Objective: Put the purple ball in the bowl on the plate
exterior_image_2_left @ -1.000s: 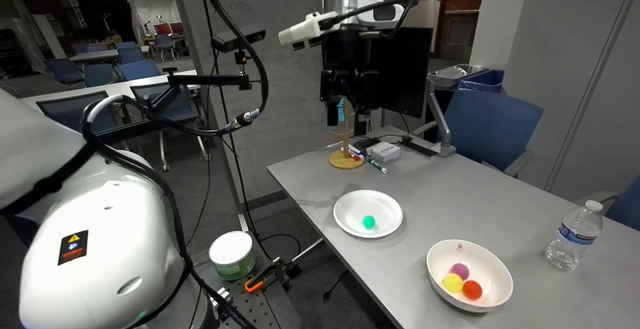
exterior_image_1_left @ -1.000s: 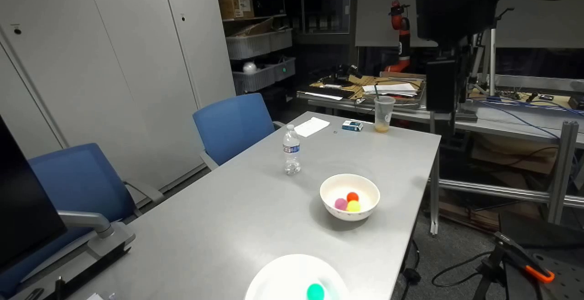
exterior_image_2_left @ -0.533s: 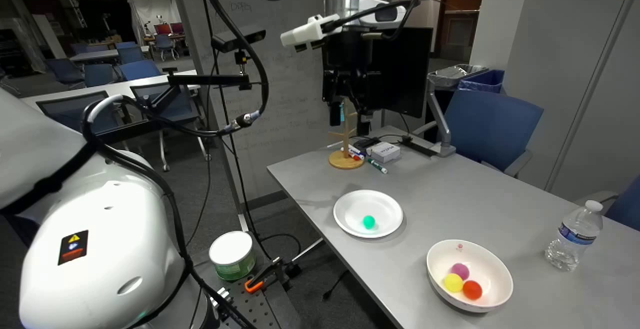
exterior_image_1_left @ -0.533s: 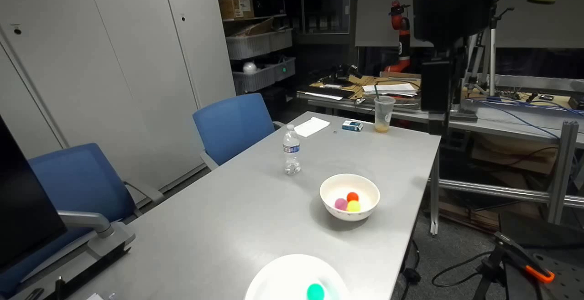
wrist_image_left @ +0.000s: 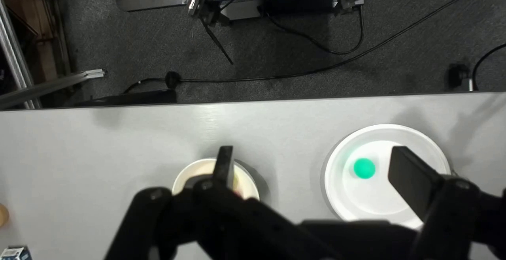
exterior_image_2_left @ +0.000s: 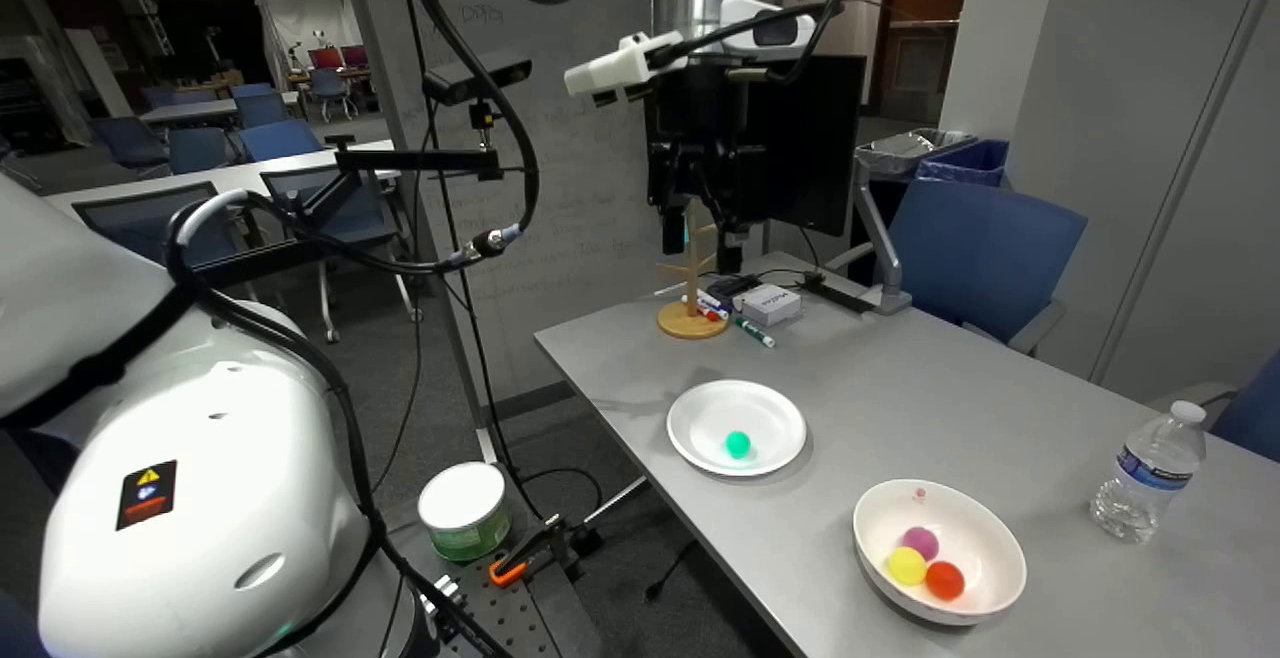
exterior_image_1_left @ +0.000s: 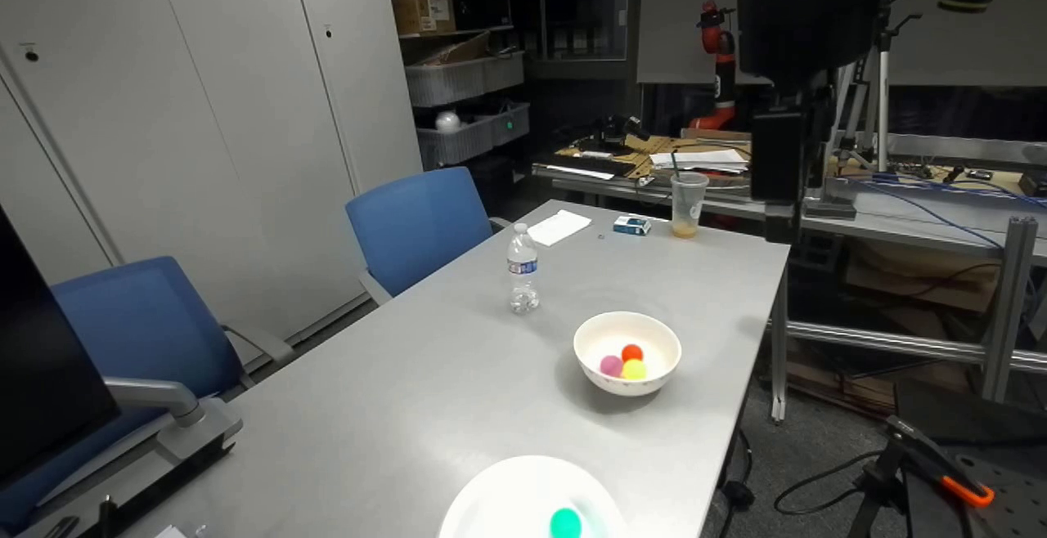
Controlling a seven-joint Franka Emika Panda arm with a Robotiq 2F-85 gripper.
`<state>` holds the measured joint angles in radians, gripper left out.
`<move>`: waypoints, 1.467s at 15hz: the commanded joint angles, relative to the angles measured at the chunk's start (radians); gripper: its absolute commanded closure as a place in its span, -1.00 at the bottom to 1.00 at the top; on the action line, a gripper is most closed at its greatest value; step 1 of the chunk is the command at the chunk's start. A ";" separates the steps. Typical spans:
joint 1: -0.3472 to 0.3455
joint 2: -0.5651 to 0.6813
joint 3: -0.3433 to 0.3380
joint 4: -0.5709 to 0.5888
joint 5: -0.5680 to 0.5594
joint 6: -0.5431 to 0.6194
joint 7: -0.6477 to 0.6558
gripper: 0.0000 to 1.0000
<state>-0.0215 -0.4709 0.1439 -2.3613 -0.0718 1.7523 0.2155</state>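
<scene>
Me: It's just me that's moved since a second ago: my gripper (exterior_image_2_left: 702, 248) did a small sideways shift in both exterior views. Nothing on the table (exterior_image_2_left: 880, 388) has budged.

Mate: Holding anything?

Me: Nope. In an exterior view my jaws are spread well apart up in the air, nothing between them. The purple ball (exterior_image_2_left: 920, 542) is down in the bowl (exterior_image_2_left: 985, 543), in with the yellow ball (exterior_image_2_left: 907, 565) and the red ball (exterior_image_2_left: 945, 580). The plate (exterior_image_2_left: 705, 418) just has the green ball (exterior_image_2_left: 738, 444) on it.

Mate: So how far along is that?

Me: Right at the start, imo. I read it as purple ball out of the bowl and onto the plate, so reach, pick, carry and release are all left. There's a wooden stand (exterior_image_2_left: 692, 323) and a monitor (exterior_image_2_left: 815, 158) by the far end too.

Mate: What's the rest of the place like?

Me: In an exterior view the grey table also has a water bottle (exterior_image_1_left: 523, 270), a plastic cup (exterior_image_1_left: 689, 204) and a small blue box (exterior_image_1_left: 632, 226), with a blue chair (exterior_image_1_left: 421, 227) alongside and tall cabinets (exterior_image_1_left: 245, 113) behind. I'm side-on there, so can't judge the gap.

Mate: Wrist cam?

Me: Fingers (wrist_image_left: 413, 181) wide apart, nothing gripped. One blocks part of the bowl, so I can't make out the purple ball. Past the table edge it's dark carpet (wrist_image_left: 257, 56).
</scene>
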 commanded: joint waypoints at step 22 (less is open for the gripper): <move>-0.055 0.370 -0.163 0.046 -0.025 0.426 0.038 -1.00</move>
<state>-0.0777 -0.1282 0.0000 -2.3180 -0.0898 2.1394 0.3154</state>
